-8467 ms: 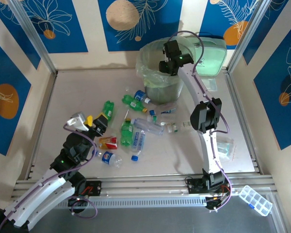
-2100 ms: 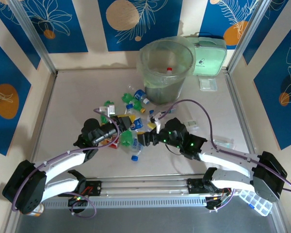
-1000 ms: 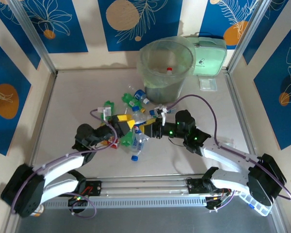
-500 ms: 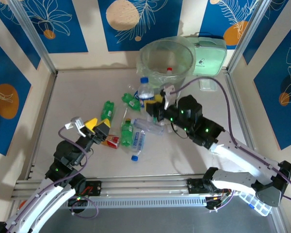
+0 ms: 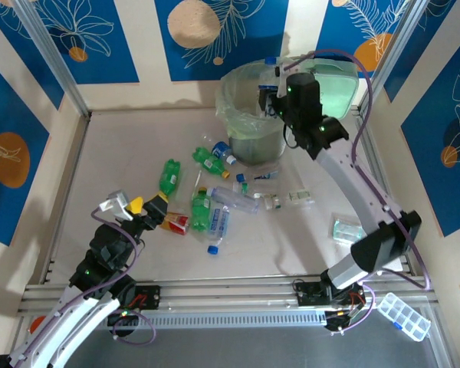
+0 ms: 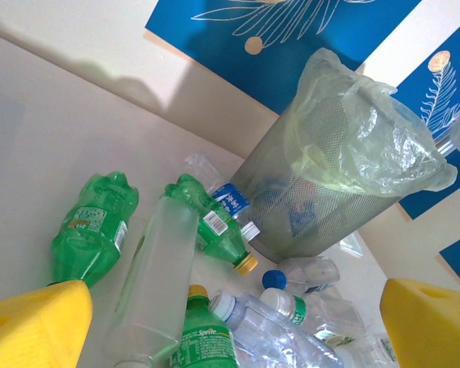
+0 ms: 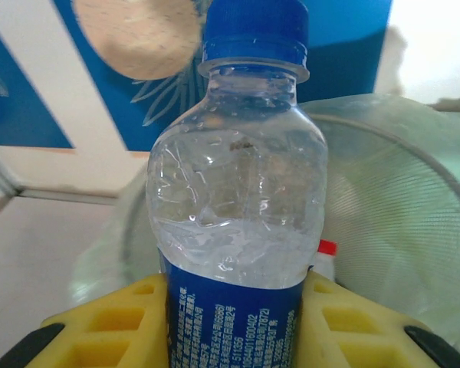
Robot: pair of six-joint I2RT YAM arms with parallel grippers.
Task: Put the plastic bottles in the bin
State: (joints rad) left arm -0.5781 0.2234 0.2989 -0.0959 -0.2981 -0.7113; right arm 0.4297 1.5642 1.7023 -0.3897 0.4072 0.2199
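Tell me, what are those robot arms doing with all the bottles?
They are tidying plastic bottles into the bin. The right claw grips a clear bottle with a blue cap, holding it upright up by the bin's rim, not yet dropped in. The left claw is open and empty, well above the table, beside the pile of green and clear bottles that lie waiting to be picked up.
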